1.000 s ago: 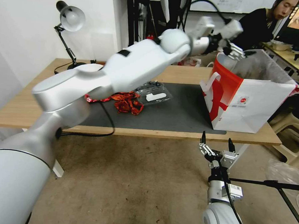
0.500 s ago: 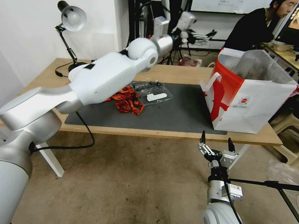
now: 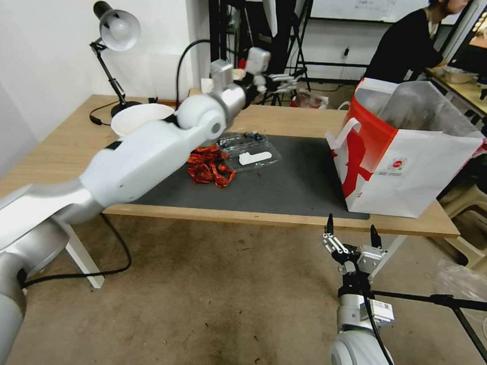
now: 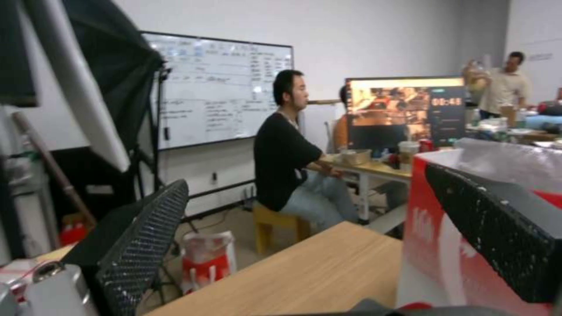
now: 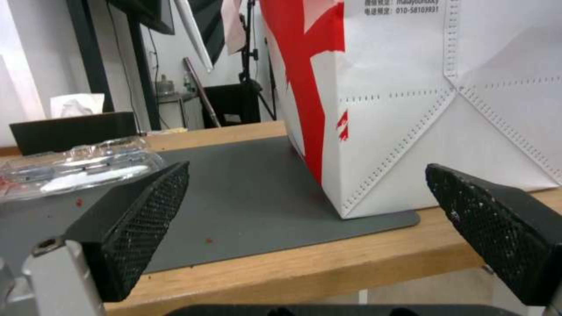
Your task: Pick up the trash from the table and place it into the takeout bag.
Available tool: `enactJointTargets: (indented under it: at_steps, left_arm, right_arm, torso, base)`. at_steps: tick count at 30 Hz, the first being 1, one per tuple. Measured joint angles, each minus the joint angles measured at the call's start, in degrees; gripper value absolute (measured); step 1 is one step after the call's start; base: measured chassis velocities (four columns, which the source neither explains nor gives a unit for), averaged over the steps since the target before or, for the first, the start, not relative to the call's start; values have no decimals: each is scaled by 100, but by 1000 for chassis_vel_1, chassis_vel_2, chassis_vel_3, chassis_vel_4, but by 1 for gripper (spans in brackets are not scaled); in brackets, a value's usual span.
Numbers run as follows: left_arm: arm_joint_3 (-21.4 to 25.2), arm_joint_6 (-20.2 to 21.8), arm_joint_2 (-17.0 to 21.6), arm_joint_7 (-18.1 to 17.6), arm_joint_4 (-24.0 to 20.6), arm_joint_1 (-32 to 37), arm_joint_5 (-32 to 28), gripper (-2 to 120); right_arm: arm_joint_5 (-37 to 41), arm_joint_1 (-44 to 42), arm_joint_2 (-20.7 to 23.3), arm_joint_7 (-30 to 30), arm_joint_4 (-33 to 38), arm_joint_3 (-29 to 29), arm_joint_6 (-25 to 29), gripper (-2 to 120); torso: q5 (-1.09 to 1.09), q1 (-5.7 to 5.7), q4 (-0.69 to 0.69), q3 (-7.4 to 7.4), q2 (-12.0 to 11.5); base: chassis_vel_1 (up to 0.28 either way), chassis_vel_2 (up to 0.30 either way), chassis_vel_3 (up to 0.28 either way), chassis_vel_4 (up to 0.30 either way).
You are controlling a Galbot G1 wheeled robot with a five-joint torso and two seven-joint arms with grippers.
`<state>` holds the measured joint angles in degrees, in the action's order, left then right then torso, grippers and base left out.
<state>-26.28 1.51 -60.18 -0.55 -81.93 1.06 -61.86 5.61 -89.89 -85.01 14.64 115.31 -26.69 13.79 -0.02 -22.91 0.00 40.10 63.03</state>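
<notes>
Right now your left hand (image 3: 284,82) hangs spread and empty above the table's (image 3: 54,156) far edge, well left of the takeout bag (image 3: 413,169); the red wrapper (image 3: 209,168) and clear plastic tray (image 3: 250,150) lie on the grey mat, left of the takeout bag. Reaching down, the forearm could sweep them off. Your right hand (image 3: 351,231) waits spread below the takeout bag.
</notes>
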Motion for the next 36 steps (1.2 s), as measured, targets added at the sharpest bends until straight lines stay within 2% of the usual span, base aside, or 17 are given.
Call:
enactJointTargets:
  at_steps: [3,7,12,16,21,24,28,29,33,36]
  left_arm:
    - [247,8,224,-66,-194,234,69,100]
    - [882,44,634,-152,-511,738,152,100]
    - [1308,92,851,-185,-744,1155,250,100]
    - [1897,201,1129,-257,-1187,2028,553,100]
    - [2238,230,1233,-302,-1434,2612,775,100]
    - [2755,233,1351,-311,-1795,3370,982,100]
    - [3062,183,1414,-296,-1947,3792,1096,100]
    - [3273,116,1450,-297,-2061,4120,1180,100]
    - [3461,33,1461,-312,-2147,4444,1289,100]
    - [3827,-82,1408,-318,-2263,4970,1445,100]
  right_arm:
    - [-14,-9,3,8,-2,0,0,100]
    - [-56,-47,8,18,7,3,-28,100]
    - [-79,-37,5,21,0,19,-37,100]
    - [-90,-17,-6,23,-14,51,-51,100]
    - [-91,-10,0,23,-23,58,-53,100]
    - [-92,-4,18,23,-24,65,-63,100]
    - [-92,5,30,25,-24,77,-79,100]
    - [-92,9,34,25,-24,86,-83,100]
    - [-93,7,34,26,-24,94,-85,100]
    - [-100,-5,30,26,-24,100,-84,100]
  torso:
    - [1,0,-1,0,0]
    - [1,0,1,0,0]
    - [1,0,1,0,0]
    - [1,0,-1,0,0]
    - [0,0,0,0,0]
    - [2,0,-1,-1,0]
    - [1,0,1,0,0]
    - [2,0,0,0,1]
    - [1,1,0,0,0]
    - [1,0,-1,0,0]
  base:
    - [0,0,0,0]
    - [0,0,0,0]
    - [0,0,0,0]
    - [0,0,0,0]
    - [0,0,0,0]
    - [0,0,0,0]
    - [0,0,0,0]
    - [0,0,0,0]
    - [0,0,0,0]
    - [0,0,0,0]
